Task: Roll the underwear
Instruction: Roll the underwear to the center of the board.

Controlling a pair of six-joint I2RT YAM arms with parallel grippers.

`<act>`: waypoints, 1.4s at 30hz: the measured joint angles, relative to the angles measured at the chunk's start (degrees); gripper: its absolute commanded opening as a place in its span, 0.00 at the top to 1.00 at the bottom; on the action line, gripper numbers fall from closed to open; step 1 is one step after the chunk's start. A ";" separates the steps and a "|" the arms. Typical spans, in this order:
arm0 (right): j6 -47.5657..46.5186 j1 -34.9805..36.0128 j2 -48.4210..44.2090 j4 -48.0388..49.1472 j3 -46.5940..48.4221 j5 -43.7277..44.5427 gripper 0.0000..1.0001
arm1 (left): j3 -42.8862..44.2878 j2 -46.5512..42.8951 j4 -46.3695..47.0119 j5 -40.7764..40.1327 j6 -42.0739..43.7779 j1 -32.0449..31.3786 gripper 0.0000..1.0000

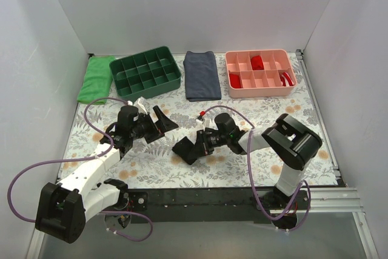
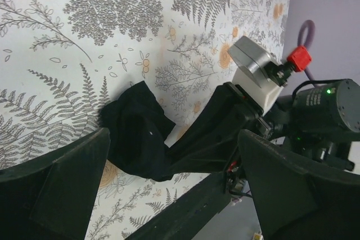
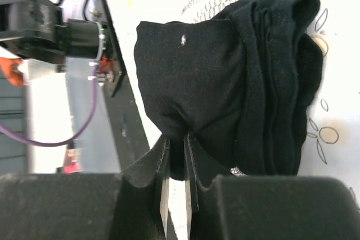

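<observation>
Near the middle of the fern-patterned table cover [image 1: 242, 168], just in front of my two arms, the plain black soft-fabric underwear [image 1: 187, 148] lies folded into a small, compact packet. From above I cannot tell its legs from its waistband. The right gripper [image 3: 175, 151] has its fingers drawn narrow and pinches an edge of the black cloth. The right wrist view shows the fabric gathered into folds at the pinch, with the gripper's own dark body cutting off its lower part. In the top view the wrist hides that pinch. The left gripper [image 1: 155, 119] stands spread wide and holds nothing, near the garment but apart from it. Along the far edge sit a dark green plastic compartment tray [image 1: 145, 72], a folded navy-grey cloth [image 1: 202, 75] and a pink plastic divided tray [image 1: 257, 87].
</observation>
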 measured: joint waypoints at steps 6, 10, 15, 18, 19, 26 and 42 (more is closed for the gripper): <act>6.82 -1.55 2.32 6.08 -1.42 -3.26 0.95 | -0.59 0.00 2.51 3.61 1.25 0.00 0.02; 9.31 -2.47 2.40 6.29 -1.51 -3.50 0.95 | -1.79 0.00 3.58 6.49 2.32 0.00 0.02; 11.47 -3.23 2.40 5.18 -1.53 -3.45 0.95 | -2.47 0.00 5.31 10.58 3.41 0.00 0.02; 12.46 -3.45 2.40 4.07 -1.53 -2.93 0.96 | -2.71 0.00 6.36 13.35 4.15 0.00 0.02; 12.70 -3.56 2.40 3.52 -1.53 -2.82 0.96 | -2.75 0.00 6.93 14.29 4.28 -0.02 0.02; 14.86 -4.33 2.40 1.90 -1.42 -3.02 0.96 | -2.93 0.74 11.56 19.93 4.83 -2.05 0.02; 15.37 -5.81 2.60 -3.72 0.98 -4.76 0.94 | -2.93 7.30 14.69 21.73 5.27 -8.46 0.04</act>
